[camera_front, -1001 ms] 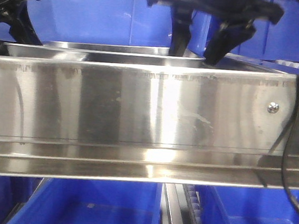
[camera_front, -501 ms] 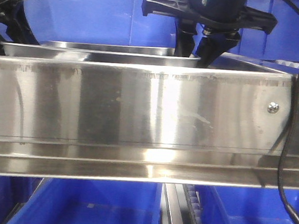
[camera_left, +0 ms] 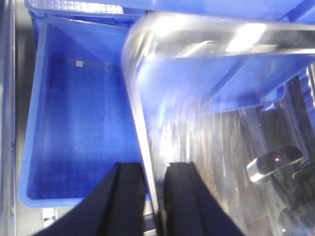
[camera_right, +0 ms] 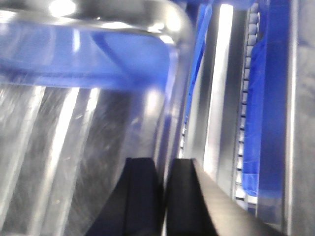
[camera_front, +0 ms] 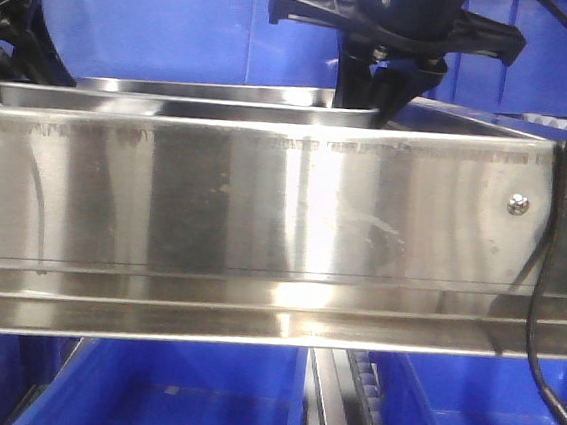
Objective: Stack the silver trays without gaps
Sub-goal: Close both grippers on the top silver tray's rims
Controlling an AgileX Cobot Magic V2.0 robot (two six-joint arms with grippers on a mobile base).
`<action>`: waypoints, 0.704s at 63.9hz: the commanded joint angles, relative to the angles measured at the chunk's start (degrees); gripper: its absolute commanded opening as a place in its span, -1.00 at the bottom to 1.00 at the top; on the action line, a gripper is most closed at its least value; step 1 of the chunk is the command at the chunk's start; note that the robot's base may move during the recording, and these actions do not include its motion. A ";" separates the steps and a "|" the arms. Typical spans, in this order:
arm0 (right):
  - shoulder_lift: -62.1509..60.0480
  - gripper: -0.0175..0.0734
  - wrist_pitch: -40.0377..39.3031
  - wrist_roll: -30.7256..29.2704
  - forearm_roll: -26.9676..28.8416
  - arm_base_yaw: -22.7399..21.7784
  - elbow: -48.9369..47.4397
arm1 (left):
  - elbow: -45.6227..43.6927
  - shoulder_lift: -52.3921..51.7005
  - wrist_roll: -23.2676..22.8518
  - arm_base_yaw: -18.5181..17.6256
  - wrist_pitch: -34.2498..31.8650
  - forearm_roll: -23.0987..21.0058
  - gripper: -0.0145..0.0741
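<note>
**Item 1, silver tray** (camera_front: 173,107). Shallow shiny steel pan with a flat out-turned rim and rounded corners. In the front view it lay across the upper half of the frame, behind the rail, and only its rim and upper wall showed. Whether it rested on anything could not be told. Both wrist views showed it blurred, and its inner wall mirrored the blue around it.

**Item 2, left claw** (camera_left: 153,196). Black. In its own view it sat at the bottom centre, with one finger (camera_left: 125,201) outside the tray's side rim and the other inside. It was clamped on that rim. In the front view it appeared at the upper left.

**Item 3, right claw** (camera_right: 162,196). Black. In its own view it sat at the bottom centre, its two fingers close together with the tray's rim pinched between them. In the front view it reached down at the upper centre onto the tray's right end.

**Item 4, steel rail** (camera_front: 264,211). Long and brushed, it spanned the whole width of the front view's middle. It carried one screw (camera_front: 517,204) towards the right.

**Item 5, black cable** (camera_front: 546,298). It hung down the right edge of the front view, in front of the rail.

**Item 6, blue bins.** One (camera_left: 74,123) lay open beside the tray at the left of the left wrist view. Others (camera_front: 166,392) stood below the rail at the bottom of the front view.

**Item 7, toothed strip** (camera_right: 242,128). It ran top to bottom at the right of the right wrist view, beside a bright steel band (camera_right: 216,98).
</note>
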 commanded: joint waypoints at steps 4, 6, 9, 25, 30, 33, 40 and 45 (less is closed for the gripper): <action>-0.01 -0.80 0.29 -0.54 -0.32 -0.23 -0.48 | -0.41 -0.03 1.10 -0.46 -1.01 -0.58 -0.56; -0.01 -0.80 0.51 -0.54 -0.32 -0.23 -0.48 | -0.41 -0.03 1.10 -0.46 -1.01 -0.38 -0.56; -0.01 -0.80 0.60 -0.54 -0.32 -0.23 -0.48 | -0.41 -0.03 1.10 -0.46 -1.01 -0.09 -0.56; -0.01 -0.80 2.02 -0.54 -0.32 -0.23 -0.48 | -0.41 0.60 1.10 -0.46 1.22 1.62 -0.56; -0.01 -0.80 2.40 -0.54 -0.32 -0.23 -0.48 | -0.41 0.90 1.10 -0.46 1.57 1.80 -0.56; -0.01 -0.80 2.65 -0.54 -0.32 -0.23 -0.48 | -0.41 0.93 1.10 -0.46 1.71 1.80 -0.56; -0.01 -0.80 2.77 -0.54 -0.32 -0.23 -0.48 | -0.41 0.93 1.10 -0.46 1.59 1.80 -0.56; -0.01 -0.80 2.99 -0.54 -0.32 -0.23 -0.48 | -0.41 0.93 1.10 -0.46 1.59 1.80 -0.56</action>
